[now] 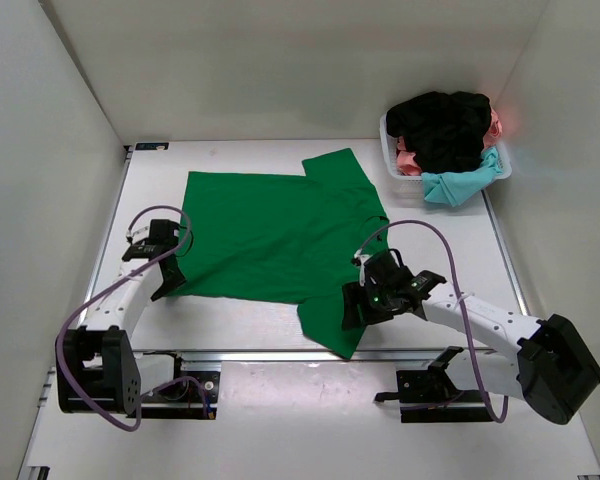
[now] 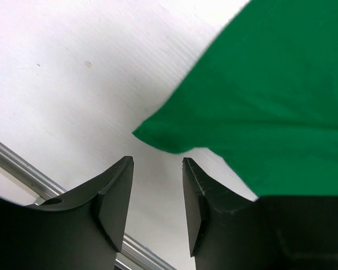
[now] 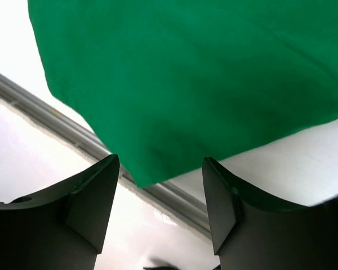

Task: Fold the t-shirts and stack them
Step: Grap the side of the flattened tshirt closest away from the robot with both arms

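Note:
A bright green t-shirt [image 1: 275, 235] lies spread flat on the white table, sleeves toward the right. My left gripper [image 1: 166, 283] is open and empty just off the shirt's near left corner [image 2: 158, 140]; in the left wrist view [image 2: 158, 163] bare table shows between the fingers. My right gripper [image 1: 352, 312] is open over the near sleeve, whose corner [image 3: 141, 177] lies between the fingers in the right wrist view [image 3: 160, 163], untouched. Black [image 1: 445, 125], pink [image 1: 408, 160] and light teal [image 1: 460, 185] shirts are heaped in the basket.
A white plastic basket [image 1: 390, 150] stands at the far right corner. A metal rail [image 1: 280, 353] runs along the table's near edge, also in the right wrist view [image 3: 180, 199]. White walls enclose left, back and right.

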Robot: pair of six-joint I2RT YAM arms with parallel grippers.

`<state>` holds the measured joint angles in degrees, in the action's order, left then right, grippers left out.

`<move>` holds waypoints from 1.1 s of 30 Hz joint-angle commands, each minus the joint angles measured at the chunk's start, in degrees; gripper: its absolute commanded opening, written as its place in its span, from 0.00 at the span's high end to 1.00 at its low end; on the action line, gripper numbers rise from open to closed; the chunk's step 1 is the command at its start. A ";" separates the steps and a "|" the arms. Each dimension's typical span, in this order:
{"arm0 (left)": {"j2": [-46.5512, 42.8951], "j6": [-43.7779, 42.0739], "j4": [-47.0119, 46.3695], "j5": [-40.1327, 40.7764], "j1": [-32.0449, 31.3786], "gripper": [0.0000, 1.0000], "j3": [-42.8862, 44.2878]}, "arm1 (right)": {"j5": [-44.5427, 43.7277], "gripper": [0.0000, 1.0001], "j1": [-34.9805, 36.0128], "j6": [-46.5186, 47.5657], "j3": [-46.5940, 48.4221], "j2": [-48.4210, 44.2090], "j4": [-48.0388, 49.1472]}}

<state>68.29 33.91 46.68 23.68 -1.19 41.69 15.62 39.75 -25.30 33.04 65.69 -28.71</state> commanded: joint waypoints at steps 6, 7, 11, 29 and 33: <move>1.58 0.28 -3.34 5.59 0.58 0.42 0.15 | -4.63 0.41 2.27 1.74 0.27 1.54 4.89; 2.19 0.80 -3.78 5.32 0.49 0.41 -0.12 | -4.98 0.41 2.61 1.92 0.53 2.33 4.98; 3.95 0.45 -5.45 5.06 0.49 0.39 -1.18 | -10.41 0.40 4.03 0.78 2.03 4.53 3.05; 9.76 2.48 -8.62 0.22 -1.45 0.71 -0.82 | -20.36 0.38 4.64 -6.69 1.59 4.62 -3.29; 8.88 1.33 -7.83 0.40 -1.97 0.52 -1.70 | -18.44 0.44 6.04 -7.22 1.42 7.52 -1.79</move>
<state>78.48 35.55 38.70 23.79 -2.59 40.45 -2.94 44.49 -31.03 34.54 71.29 -32.18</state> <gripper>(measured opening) 0.467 0.569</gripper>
